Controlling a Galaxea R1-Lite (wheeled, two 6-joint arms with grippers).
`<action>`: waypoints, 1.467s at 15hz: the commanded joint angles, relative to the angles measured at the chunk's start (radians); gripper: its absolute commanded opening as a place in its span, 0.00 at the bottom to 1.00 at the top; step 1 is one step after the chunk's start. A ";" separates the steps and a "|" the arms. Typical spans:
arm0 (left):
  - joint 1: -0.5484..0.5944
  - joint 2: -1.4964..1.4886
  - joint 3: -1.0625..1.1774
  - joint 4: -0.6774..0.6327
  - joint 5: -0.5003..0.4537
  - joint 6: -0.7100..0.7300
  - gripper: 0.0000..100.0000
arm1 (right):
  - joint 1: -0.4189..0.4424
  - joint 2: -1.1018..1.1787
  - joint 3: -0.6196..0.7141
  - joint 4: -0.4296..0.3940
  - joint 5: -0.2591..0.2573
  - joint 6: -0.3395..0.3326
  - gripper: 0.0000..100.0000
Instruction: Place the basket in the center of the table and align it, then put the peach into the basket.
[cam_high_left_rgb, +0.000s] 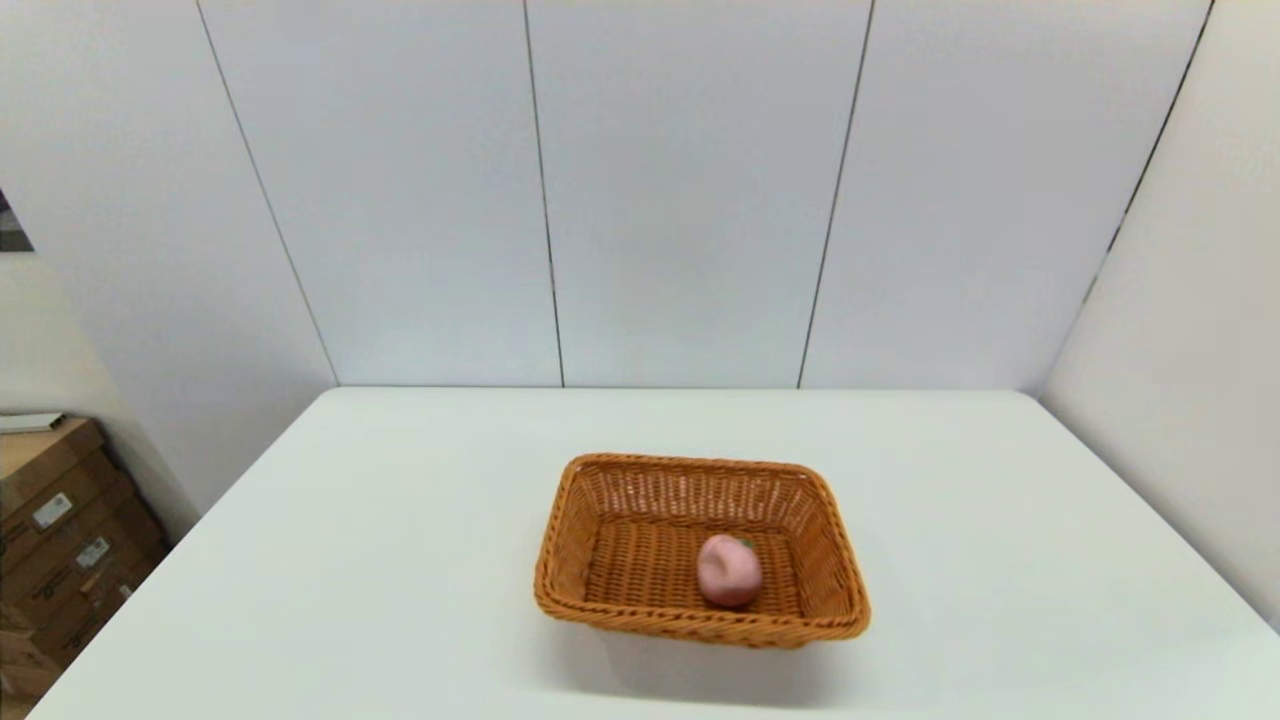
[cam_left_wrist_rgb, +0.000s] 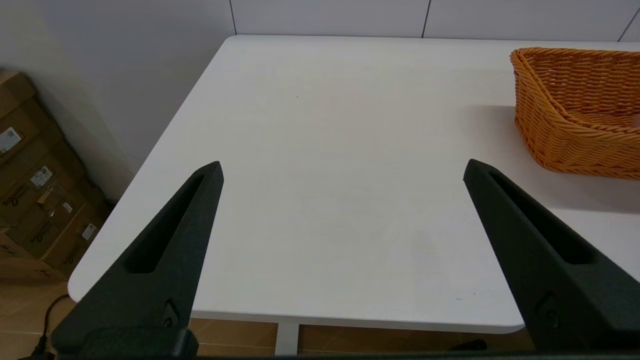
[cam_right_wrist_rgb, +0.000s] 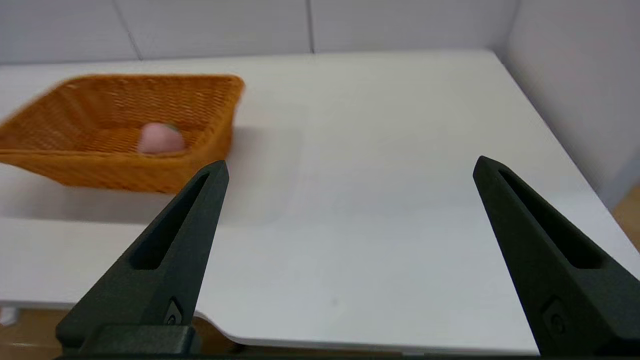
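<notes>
Peach (cam_high_left_rgb: 729, 570): I'm seeing it lying inside the basket, right of the basket's middle.
Basket (cam_high_left_rgb: 610, 500): sitting mid-table (cam_high_left_rgb: 400, 560), nearer my edge.
Left gripper (cam_left_wrist_rgb: 342, 167): hovering left of the basket, fingers gaping wide, gripping nothing.
Right gripper (cam_right_wrist_rgb: 350, 167): hovering right of the basket, equally wide, empty.

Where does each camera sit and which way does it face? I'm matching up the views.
Head: high, looking down at the basket holding the peach; no arm shows.
Left wrist: left gripper, fingers open, over the table's near left edge.
Right wrist: right gripper, open, near right edge.
All three share the basket.
</notes>
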 joint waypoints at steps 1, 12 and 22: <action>0.000 0.000 0.000 0.001 0.001 0.001 1.00 | 0.000 -0.035 0.073 -0.032 -0.011 -0.015 1.00; 0.000 0.000 0.000 0.001 0.001 -0.001 1.00 | -0.002 -0.035 0.134 -0.139 -0.031 -0.045 1.00; 0.000 0.000 0.000 0.001 0.001 -0.001 1.00 | 0.000 -0.035 0.134 -0.139 -0.033 -0.040 1.00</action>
